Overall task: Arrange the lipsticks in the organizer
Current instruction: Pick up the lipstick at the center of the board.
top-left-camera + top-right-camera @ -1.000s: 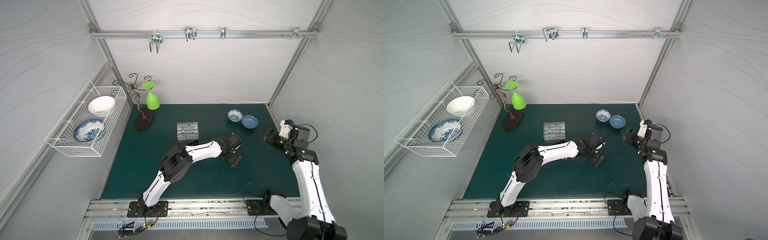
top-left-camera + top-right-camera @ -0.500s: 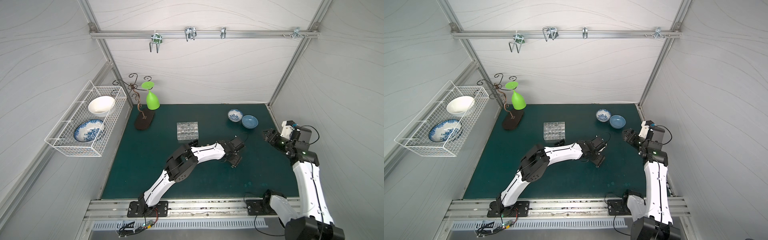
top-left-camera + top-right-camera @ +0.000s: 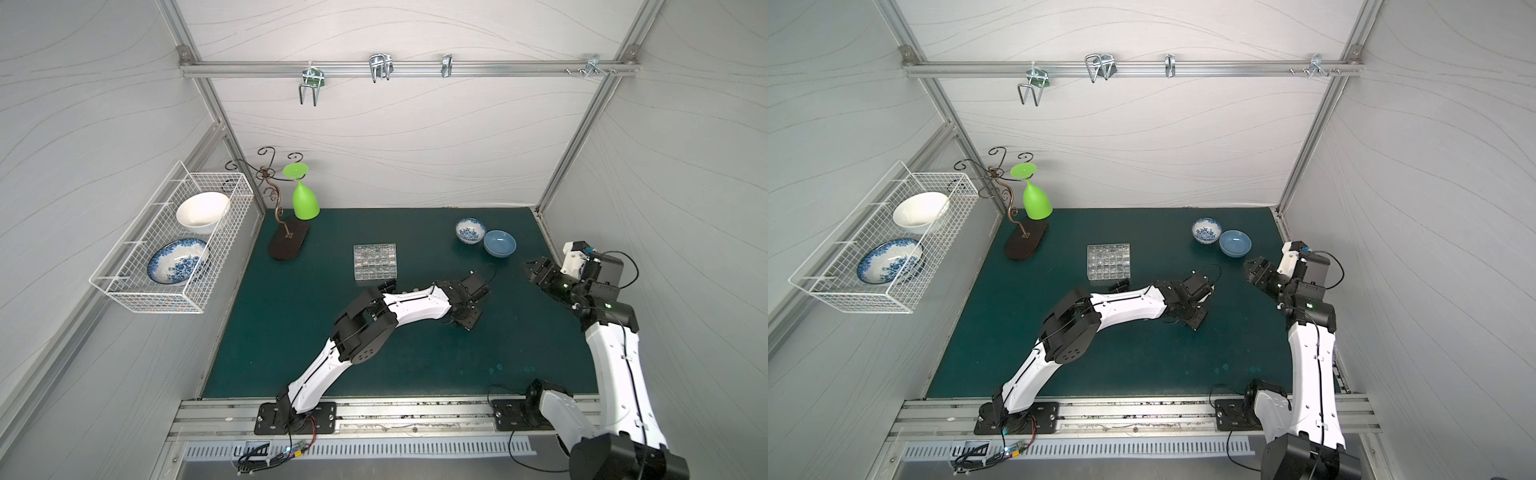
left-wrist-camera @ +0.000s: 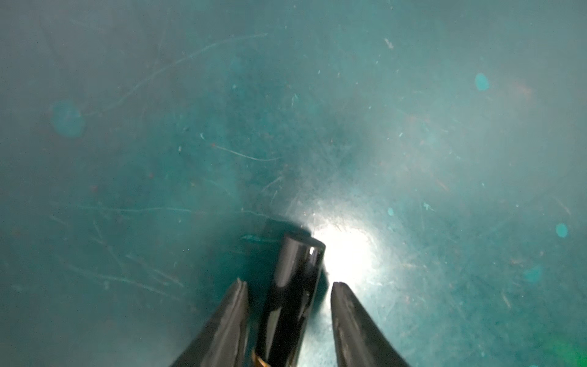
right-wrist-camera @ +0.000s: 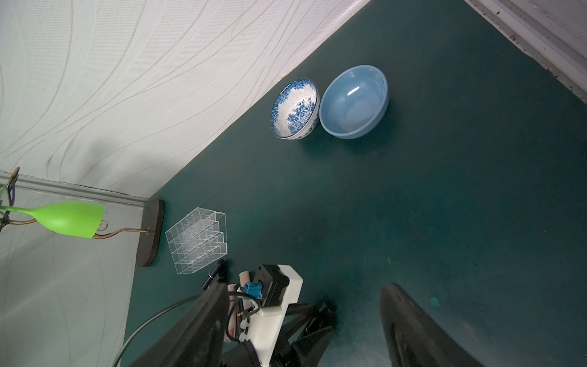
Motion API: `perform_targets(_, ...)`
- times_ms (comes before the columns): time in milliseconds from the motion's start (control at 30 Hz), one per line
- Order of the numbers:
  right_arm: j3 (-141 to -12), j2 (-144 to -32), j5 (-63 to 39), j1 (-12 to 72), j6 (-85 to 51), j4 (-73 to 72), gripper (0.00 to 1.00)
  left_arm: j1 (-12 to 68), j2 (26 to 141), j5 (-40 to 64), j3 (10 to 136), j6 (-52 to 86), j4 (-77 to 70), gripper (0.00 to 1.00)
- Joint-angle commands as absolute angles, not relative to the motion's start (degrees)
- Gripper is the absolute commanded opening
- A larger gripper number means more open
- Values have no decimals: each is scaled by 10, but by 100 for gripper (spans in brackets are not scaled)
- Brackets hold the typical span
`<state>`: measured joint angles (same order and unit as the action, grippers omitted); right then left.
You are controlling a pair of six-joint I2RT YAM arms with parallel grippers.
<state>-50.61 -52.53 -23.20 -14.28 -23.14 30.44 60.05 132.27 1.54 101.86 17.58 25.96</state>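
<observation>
A glossy black lipstick (image 4: 292,292) lies on the green mat between the fingers of my left gripper (image 4: 289,284). The jaws are open, with a thin gap on either side of the tube. In both top views that left gripper (image 3: 465,322) (image 3: 1192,320) is low over the mat's middle right. The clear organizer (image 3: 375,262) (image 3: 1108,260) (image 5: 198,240) stands behind it, its cells bare. More black lipsticks (image 3: 386,286) (image 3: 1119,285) (image 5: 212,275) lie by its front edge, and pale pink lipsticks (image 5: 244,276) lie partly hidden behind the left arm. My right gripper (image 3: 534,268) (image 3: 1252,268) (image 5: 305,287) hangs open at the right, holding nothing.
A blue-patterned bowl (image 3: 470,231) and a plain blue bowl (image 3: 499,243) sit at the back right. A wire stand on a dark base (image 3: 289,245) holds a green glass (image 3: 305,203) at the back left. A white wire basket (image 3: 137,291) with dishes hangs on the left wall.
The left arm's elbow has swung to the right while its gripper stayed low over the mat, and its jaws look narrower. The right arm has hardly moved.
</observation>
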Motion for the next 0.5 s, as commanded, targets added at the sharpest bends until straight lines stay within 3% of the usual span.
perform_targets(0,-503,-530,-257,-146,-237,292,78,602,1337,11,993,198,278,59)
perform_targets(100,-501,-538,-273,-145,-234,292,79,603,1319,-1,969,206,282,74)
perform_targets(167,-497,-540,-276,-145,-234,291,80,603,1305,-11,951,205,286,76)
perform_targets(467,-498,-552,-297,-139,-232,288,82,604,1291,-14,925,205,289,44)
